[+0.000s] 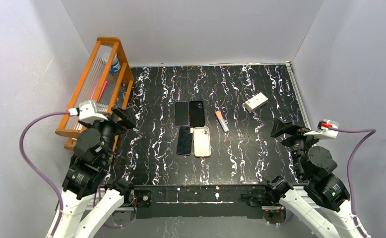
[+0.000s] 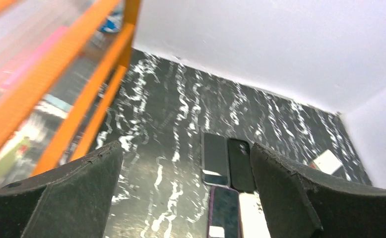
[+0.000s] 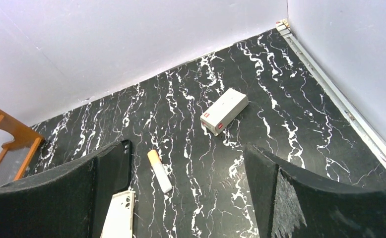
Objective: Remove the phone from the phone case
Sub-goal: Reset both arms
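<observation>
**Opening posture, phone-from-case task.** I am reading every place off the cream case (image 1: 202,141), which is lying lens side up near the middle of the table (image 1: 151,163).

- **Block of four.** A pink-rimmed phone (image 1: 184,140) is lying screen-up just beside the case's left edge. A black phone (image 1: 197,113), lens side up, is sitting just beyond the case. A dark phone (image 1: 181,113) is sitting beyond and to the left of it. In my judgement they are lying flat and close together so that both arms can reach any of them.
- **Task's thing.** The cream shell and the pink rim both suggest a cased phone, and I cannot tell from here which one is meant. Neither is being touched yet.
- **Clutter.** A marker (image 1: 222,121) is resting near the case, beyond and to its right. A box (image 1: 256,102) is lying further out the same way, well apart. A rack (image 1: 99,79) is standing well to the case's left, at the table edge.
- **End effectors.** The left gripper (image 1: 123,118) is hanging well to the left of the case and the right gripper (image 1: 282,128) well to its right. Each has its fingers spread fully apart and is holding nothing. I judge the wide spread suits spanning a phone's width. The flat lie probably calls for one arm pinning while the other peels.
</observation>
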Controlling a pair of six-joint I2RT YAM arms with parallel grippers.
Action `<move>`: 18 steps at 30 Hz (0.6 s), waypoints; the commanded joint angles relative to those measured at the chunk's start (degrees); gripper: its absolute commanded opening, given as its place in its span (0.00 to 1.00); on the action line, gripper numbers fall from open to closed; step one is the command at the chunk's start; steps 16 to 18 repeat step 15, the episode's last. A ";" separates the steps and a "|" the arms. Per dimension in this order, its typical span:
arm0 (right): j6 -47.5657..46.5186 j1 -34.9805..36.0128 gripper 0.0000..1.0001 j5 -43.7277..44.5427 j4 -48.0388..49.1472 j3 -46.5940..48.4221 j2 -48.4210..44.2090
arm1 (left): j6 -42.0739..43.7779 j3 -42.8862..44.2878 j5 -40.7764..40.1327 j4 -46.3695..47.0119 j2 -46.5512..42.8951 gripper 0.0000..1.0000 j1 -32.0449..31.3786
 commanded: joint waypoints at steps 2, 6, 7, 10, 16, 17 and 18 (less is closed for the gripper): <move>-3.29 0.01 0.99 1.46 2.65 -1.83 -3.34 | 8.87 -0.47 -12.37 -2.46 -3.13 0.98 0.17; -3.99 -0.05 0.99 1.15 3.06 -3.23 -4.47 | 9.54 -4.32 -12.71 -0.55 -6.44 0.98 0.20; -4.00 0.01 0.99 1.10 3.03 -3.30 -4.55 | 9.31 -4.87 -12.83 -0.35 -6.52 0.98 0.23; -4.15 -0.01 0.99 1.18 3.03 -3.56 -4.42 | 8.35 -6.44 -11.91 0.50 -6.60 0.98 0.18; -4.17 -0.08 0.99 1.30 3.24 -3.84 -4.35 | 7.64 -6.65 -12.08 0.75 -6.70 0.98 0.17; -4.17 -0.08 0.99 1.30 3.24 -3.84 -4.35 | 7.64 -6.65 -12.08 0.75 -6.70 0.98 0.17; -4.17 -0.08 0.99 1.30 3.24 -3.84 -4.35 | 7.64 -6.65 -12.08 0.75 -6.70 0.98 0.17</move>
